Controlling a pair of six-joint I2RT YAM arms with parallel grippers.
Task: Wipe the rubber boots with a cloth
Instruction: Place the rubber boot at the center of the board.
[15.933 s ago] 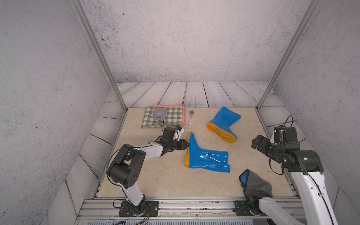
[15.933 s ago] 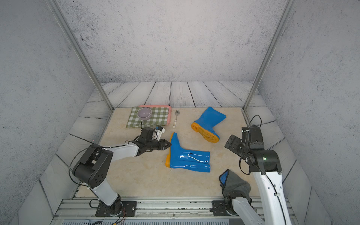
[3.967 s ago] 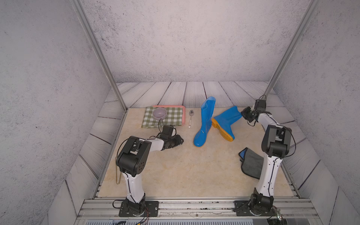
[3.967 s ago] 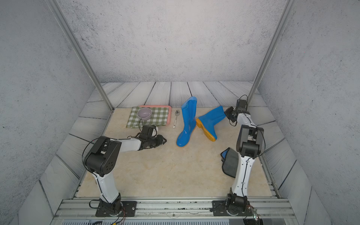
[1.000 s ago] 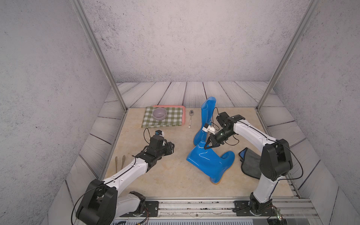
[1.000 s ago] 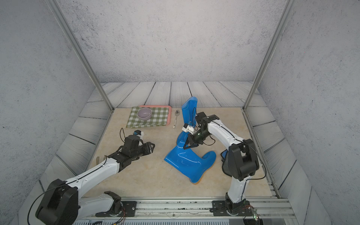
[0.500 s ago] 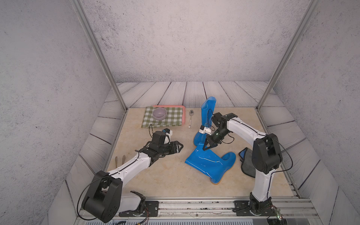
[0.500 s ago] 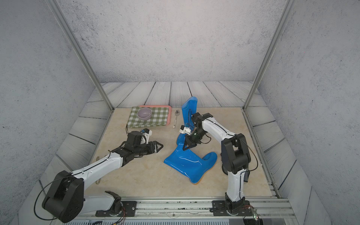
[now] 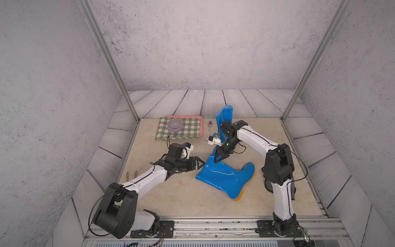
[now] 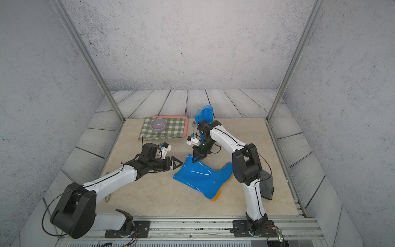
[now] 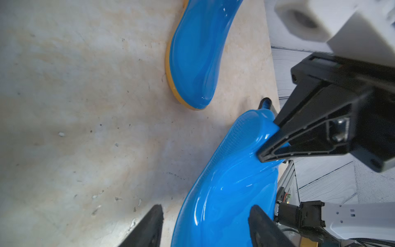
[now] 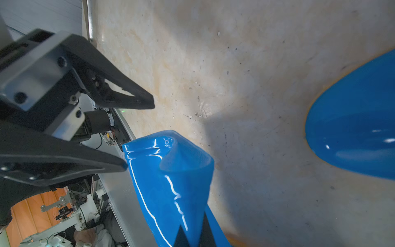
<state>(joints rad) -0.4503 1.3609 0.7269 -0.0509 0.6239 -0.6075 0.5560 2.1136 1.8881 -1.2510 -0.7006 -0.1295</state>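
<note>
Lying on beige tabletop (image 9: 171, 198) amid grey walls (image 9: 203, 42), boot (image 9: 222, 177) pinched by right tool (image 9: 216, 161); left tool (image 9: 202, 165) wide

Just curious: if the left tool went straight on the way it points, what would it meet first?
Probably the shaft edge of the lying blue rubber boot, right ahead of the open left tool.

At 11 o'clock, 1 grey bowl (image 9: 175, 124) sits on a checked cloth (image 9: 189, 130) over a pink tray (image 9: 201, 128), with 1 spoon (image 9: 209, 128) just beside.

Open table (image 9: 181, 198) nearside; lying boot (image 9: 222, 177) and upright boot (image 9: 223, 116) block the middle
</note>
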